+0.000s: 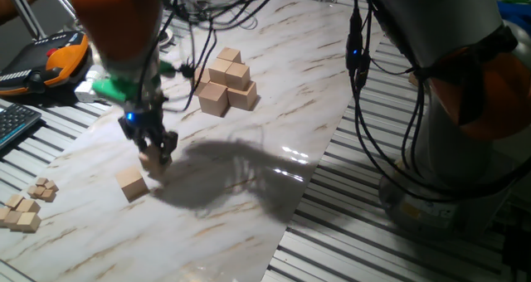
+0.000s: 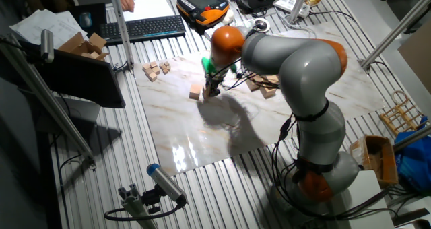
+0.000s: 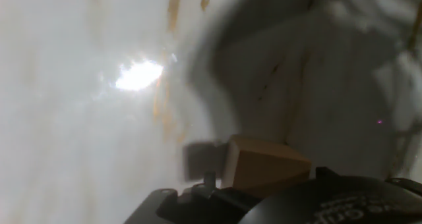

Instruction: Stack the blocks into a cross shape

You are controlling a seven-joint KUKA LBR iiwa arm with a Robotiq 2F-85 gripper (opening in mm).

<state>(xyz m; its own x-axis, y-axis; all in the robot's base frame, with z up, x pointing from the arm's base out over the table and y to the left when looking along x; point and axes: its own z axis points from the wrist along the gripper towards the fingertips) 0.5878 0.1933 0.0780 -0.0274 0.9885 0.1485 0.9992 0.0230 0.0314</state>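
One block (image 1: 154, 158) sits pinched in my pincer (image 1: 157, 148) low over the table (image 1: 274, 116), another block (image 1: 132, 184) just beside it, and the pile (image 1: 226, 83) well apart.

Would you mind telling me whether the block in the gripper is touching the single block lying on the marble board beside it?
Apart. One fixed view shows a strip of marble board between the gripper's held block and the single block.

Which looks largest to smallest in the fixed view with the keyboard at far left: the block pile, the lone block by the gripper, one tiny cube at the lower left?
1. Block pile, several blocks together.
2. Lone block.
3. Tiny cube, though it sits nearer the camera.
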